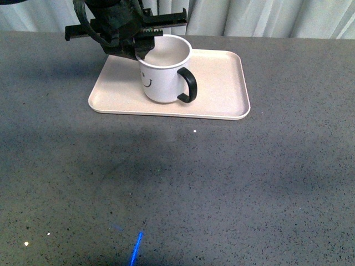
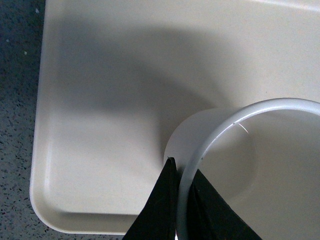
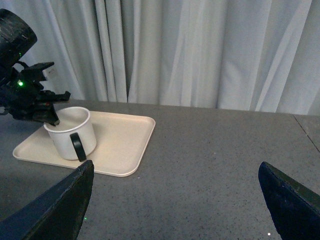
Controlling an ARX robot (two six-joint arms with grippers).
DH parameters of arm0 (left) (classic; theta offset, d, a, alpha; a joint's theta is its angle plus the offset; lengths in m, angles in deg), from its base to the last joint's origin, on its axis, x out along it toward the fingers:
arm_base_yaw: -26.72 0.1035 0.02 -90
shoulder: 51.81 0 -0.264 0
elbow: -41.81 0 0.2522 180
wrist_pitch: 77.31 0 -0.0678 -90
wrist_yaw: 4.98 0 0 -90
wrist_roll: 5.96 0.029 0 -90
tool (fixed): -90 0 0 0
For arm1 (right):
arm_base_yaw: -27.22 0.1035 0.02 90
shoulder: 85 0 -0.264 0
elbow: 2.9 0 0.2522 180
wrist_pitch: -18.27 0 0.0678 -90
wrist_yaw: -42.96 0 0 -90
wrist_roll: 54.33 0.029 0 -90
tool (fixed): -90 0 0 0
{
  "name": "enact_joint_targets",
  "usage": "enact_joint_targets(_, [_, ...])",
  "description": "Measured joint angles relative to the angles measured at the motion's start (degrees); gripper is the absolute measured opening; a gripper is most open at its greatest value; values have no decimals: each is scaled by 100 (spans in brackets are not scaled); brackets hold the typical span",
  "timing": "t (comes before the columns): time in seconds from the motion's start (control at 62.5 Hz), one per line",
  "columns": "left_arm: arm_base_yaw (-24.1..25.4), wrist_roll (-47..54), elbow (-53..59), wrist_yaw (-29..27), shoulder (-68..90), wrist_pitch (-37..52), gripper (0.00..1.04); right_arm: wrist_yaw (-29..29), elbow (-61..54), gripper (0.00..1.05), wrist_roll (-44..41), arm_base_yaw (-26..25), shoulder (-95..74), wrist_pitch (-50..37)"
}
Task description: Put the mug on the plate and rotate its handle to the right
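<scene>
Table [image 1: 222, 194], plate [image 1: 222, 83], mug [image 1: 163, 83] in left gripper [image 2: 183, 172]

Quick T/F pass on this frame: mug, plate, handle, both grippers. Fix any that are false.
1. The mug stands upright on the plate. True.
2. The handle points to the robot's left. False: in the front view it points right, angled a little toward the camera.
3. The left gripper straddles the mug's rim, one finger inside and one outside. True.
4. The right gripper is shut on the handle. False: it is open and well away from the mug.
</scene>
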Motion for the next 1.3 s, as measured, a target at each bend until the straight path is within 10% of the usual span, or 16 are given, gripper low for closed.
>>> enact_joint_targets(0.304, [-68,-7,-2,52,57,-4,6,0,0,96,0,0,0,0])
enact_joint_targets(0.896, [197,260,1423,431,-1495,1469,97,-2,0,96,0,0,0,0])
enact_joint_targets(0.992, [321,442,2092,308,-2216,2223,93,0,0,96,0,0,0,0])
enact_joint_targets(1.105, [422,1386,3593,-1217,-2800,5348,74,-7,0,96,0,0,0,0])
enact_joint_targets(1.297, [839,2000,5698,-1080,-3659,7626,40,-2,0,96,0,0,0,0])
